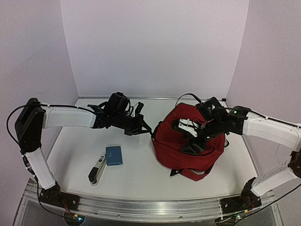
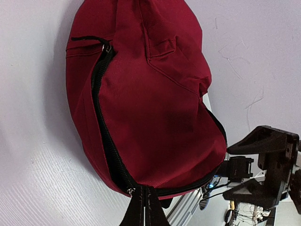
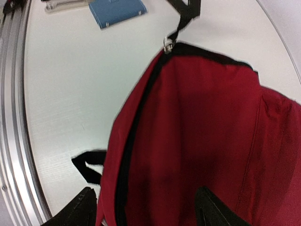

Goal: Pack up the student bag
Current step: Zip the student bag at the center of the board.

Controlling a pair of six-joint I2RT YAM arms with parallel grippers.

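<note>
**STATION STATUS: STUDENT BAG ON TABLETOP, BOTH ARMS AT THE BAG**

1. White tabletop [image 1: 141,183]. It carries every item listed below. A pale wall encloses it at the back and on both sides.

2. Dark red fabric student bag [image 1: 188,146]. It rests on the tabletop right of centre, between the ends of the two arms. A black zipper line [image 2: 106,141] runs along one edge. A black strap [image 3: 87,165] lies on the tabletop at the near side. The right gripper's black cable arches up at the far side.

3. Left arm [image 1: 70,117]. It reaches across the tabletop from the left, and its tip meets the left edge of the bag. The left jaws are fully closed on the black fabric zipper pull [image 2: 143,209]. In the right wrist view the pull [image 3: 183,16] leads away from a small metal ring at the bag's corner.

4. Right arm [image 1: 273,129]. It reaches in from the right and ends above the top of the bag. The right jaws stand wide apart and hold nothing. One black finger [image 3: 82,209] sits outside the zippered edge and the other sits over the red fabric, so the edge lies between them. Contact with the fabric cannot be determined.

5. Blue flat rectangular case [image 1: 114,155]. It lies on the tabletop left of the bag, well apart from it.

6. Small black-and-silver oblong object [image 1: 97,172]. It lies just beside the near left corner of the blue case. Its type cannot be determined.
</note>
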